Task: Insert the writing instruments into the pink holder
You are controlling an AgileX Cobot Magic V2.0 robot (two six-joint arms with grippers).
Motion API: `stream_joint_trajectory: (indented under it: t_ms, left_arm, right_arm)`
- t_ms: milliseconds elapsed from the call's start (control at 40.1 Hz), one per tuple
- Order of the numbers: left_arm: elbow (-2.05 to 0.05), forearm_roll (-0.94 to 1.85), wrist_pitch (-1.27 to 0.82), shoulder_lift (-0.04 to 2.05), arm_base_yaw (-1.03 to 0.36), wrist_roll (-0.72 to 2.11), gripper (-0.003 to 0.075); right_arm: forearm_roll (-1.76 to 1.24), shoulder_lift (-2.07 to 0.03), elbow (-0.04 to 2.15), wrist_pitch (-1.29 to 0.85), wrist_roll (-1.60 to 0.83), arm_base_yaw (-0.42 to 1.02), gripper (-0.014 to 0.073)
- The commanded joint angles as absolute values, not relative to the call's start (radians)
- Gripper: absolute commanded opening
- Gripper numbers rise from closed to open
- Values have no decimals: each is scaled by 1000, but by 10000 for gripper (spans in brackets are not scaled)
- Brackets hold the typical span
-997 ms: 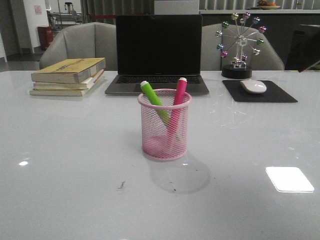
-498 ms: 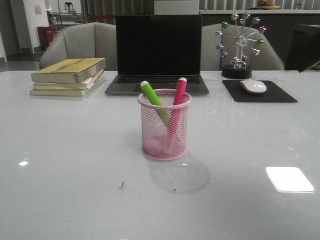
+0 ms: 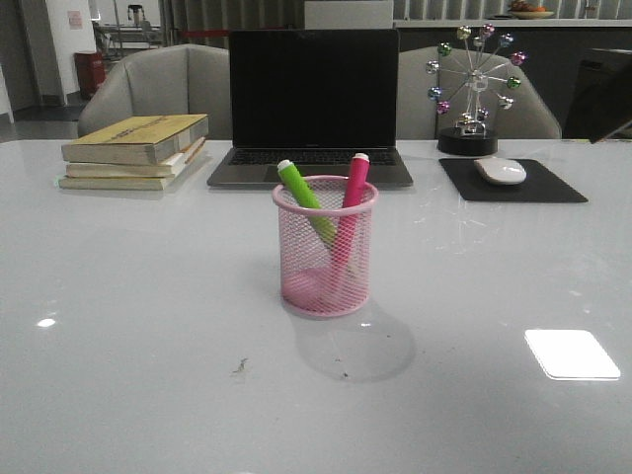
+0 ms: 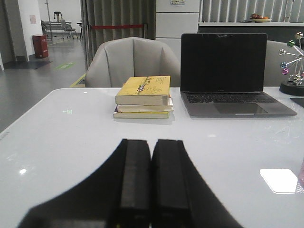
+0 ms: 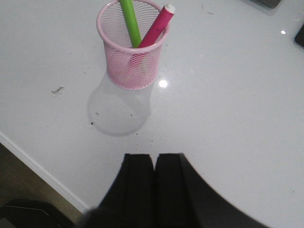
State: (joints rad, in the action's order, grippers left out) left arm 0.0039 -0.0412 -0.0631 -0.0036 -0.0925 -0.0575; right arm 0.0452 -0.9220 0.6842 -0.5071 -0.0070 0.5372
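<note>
The pink holder [image 3: 325, 259] stands upright in the middle of the white table, also shown in the right wrist view as the pink holder [image 5: 130, 57]. Inside it lean the lime green marker [image 3: 299, 193] and the magenta marker [image 3: 354, 188], white ends poking above the rim. The right wrist view shows the green marker [image 5: 129, 21] and the magenta marker [image 5: 157, 24] crossing in the cup. My right gripper [image 5: 154, 156] is shut and empty, well back from the cup near the table's front edge. My left gripper [image 4: 151, 141] is shut and empty, facing the books. Only the right gripper shows in the front view.
A stack of books [image 3: 138, 150] lies at the back left, an open laptop [image 3: 313, 109] behind the cup, a mouse [image 3: 501, 170] on a black pad [image 3: 513, 183] and a ferris-wheel ornament [image 3: 473, 84] at the back right. The table's near edge [image 5: 40, 171] is close to my right gripper.
</note>
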Motion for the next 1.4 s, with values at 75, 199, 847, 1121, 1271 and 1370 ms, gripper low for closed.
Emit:
stream_joint_trajectory:
  t_ms: [75, 199, 847, 1121, 1271, 1370]
  left_arm:
    - [8, -32, 26, -24, -91, -57, 92]
    - [8, -32, 26, -24, -91, -57, 92]
    - [8, -32, 26, -24, -91, -57, 92]
    - [8, -32, 26, -24, -91, -57, 92]
    - [8, -32, 26, -24, -91, -57, 92]
    - [8, -32, 26, -24, -91, -57, 92]
  right_arm:
    - [50, -908, 712, -448, -16, 537, 56]
    - [52, -887, 702, -450, -16, 528, 56]
    - [52, -122, 131, -181, -16, 15, 56]
    - [51, 19, -16, -32, -16, -19, 56]
    - [50, 31, -23, 0, -15, -25, 56]
    - [50, 31, -23, 0, -15, -25, 56]
